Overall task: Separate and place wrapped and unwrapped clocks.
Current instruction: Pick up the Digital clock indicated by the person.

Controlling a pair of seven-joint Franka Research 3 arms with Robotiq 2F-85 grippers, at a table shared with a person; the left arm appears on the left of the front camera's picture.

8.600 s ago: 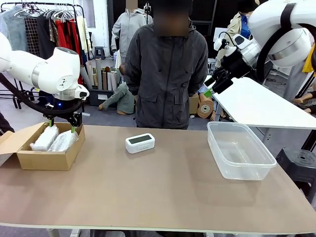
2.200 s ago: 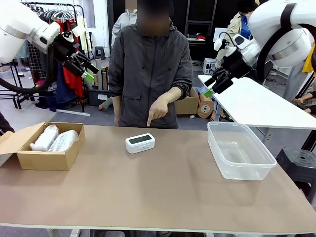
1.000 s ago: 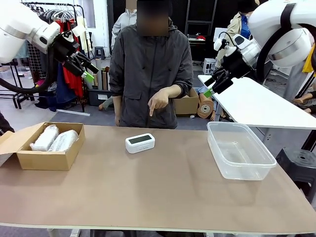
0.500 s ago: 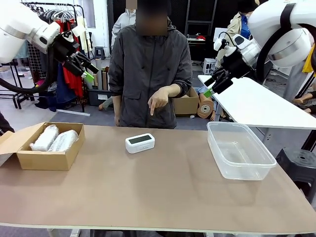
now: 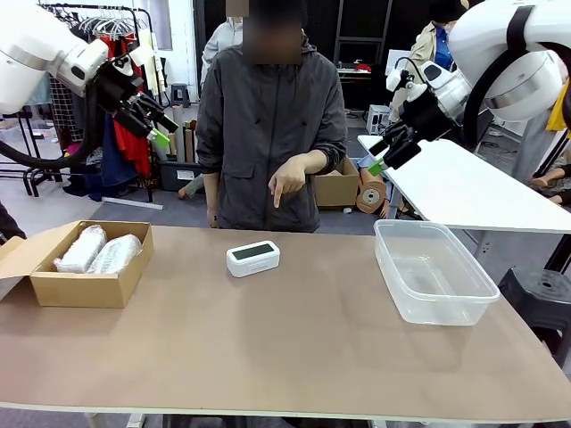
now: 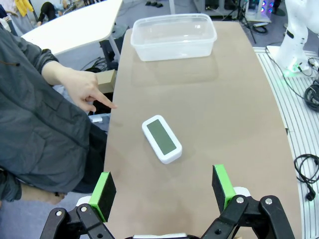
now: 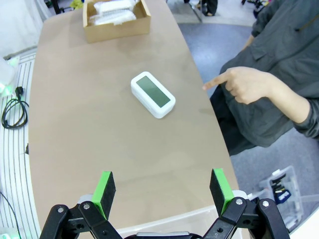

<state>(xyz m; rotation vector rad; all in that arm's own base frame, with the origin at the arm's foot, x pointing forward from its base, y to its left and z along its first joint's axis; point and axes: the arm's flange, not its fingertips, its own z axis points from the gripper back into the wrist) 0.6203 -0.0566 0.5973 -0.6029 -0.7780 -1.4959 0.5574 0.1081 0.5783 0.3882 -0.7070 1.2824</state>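
Left wrist view: tub [image 6: 174, 50] & unwrapped clock [image 6: 161, 139], apart.

Toward the far side of the table [image 5: 294, 348], about mid-width: bare clock [image 5: 252, 258], white and rectangular. Lies flat, grey-green screen up, slightly askew to the table edge. At the left end, inside an open cardboard box [image 5: 85, 290]: left wrapped clock [image 5: 82, 249] and right wrapped clock [image 5: 116, 253]. Lie side by side, touching, each bundled in crinkly clear bubble plastic with white showing through.
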